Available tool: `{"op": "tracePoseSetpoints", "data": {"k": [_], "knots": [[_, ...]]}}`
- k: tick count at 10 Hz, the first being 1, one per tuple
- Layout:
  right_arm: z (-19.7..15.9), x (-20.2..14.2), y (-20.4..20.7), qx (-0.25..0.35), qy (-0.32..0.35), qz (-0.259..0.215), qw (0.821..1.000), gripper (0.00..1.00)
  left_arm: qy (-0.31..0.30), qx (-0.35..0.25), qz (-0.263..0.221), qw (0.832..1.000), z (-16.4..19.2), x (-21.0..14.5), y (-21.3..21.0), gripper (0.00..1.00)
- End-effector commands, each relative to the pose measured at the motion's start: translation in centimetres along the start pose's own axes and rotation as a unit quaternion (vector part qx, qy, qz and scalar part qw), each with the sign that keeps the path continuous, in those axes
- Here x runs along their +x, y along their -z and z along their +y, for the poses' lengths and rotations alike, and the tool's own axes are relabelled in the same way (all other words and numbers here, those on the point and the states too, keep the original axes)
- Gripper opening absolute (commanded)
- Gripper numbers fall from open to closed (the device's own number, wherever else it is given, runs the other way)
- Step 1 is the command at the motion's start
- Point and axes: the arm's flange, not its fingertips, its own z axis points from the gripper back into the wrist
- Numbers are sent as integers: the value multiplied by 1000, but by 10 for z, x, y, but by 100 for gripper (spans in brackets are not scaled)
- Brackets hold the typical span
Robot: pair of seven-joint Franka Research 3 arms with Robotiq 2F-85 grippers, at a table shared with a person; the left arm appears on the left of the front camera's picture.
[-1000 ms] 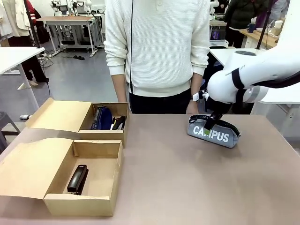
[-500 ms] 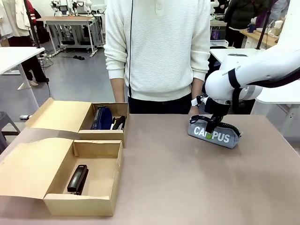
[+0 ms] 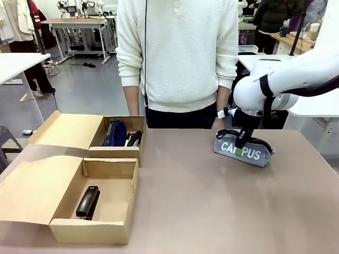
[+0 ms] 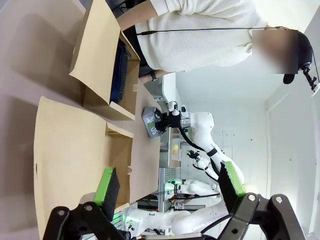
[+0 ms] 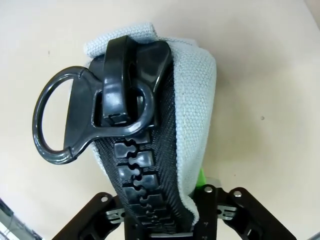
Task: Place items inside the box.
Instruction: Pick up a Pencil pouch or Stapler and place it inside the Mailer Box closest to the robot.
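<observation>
Since a second ago my right pincer (image 3: 242, 142) has clamped shut on the grey pouch (image 3: 255, 154), which lies left-to-right on the surface (image 3: 212, 206), with the box (image 3: 132, 191) well apart to my left.

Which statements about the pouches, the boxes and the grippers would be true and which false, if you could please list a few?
1. The right gripper is shut on the grey pouch. True.
2. The grey pouch is inside the near box. False: it is outside both boxes, at the right side of the table.
3. A stapler lies in the near box. True.
4. The left gripper is shut. False: its jaws stand open with nothing between them.
5. The navy pouch is in the far box. True.
</observation>
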Motion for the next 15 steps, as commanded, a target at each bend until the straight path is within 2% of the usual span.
{"op": "tracePoseSetpoints", "data": {"k": [1,9,10,11,12,13,15], "knots": [[-1,-5,4,20,-18,5,1000,0,9,-10,-1,1000,-1,0,-1,100],[8,-7,-9,20,-9,2,1000,0,9,-10,-1,1000,-1,0,-1,100],[25,-18,-35,40,10,-18,999,0,9,-10,-1,1000,-1,0,-1,100],[56,-42,-73,66,75,-14,995,0,9,-10,-1,1000,-1,0,-1,100],[100,-81,-111,64,120,-12,991,0,9,-10,-1,1000,-1,0,-1,100],[135,-115,-128,61,176,-17,982,0,9,-10,-1,1000,-1,0,-1,100],[189,-162,-128,33,288,-26,957,0,9,-10,-1,1000,-1,0,-1,100]]}}
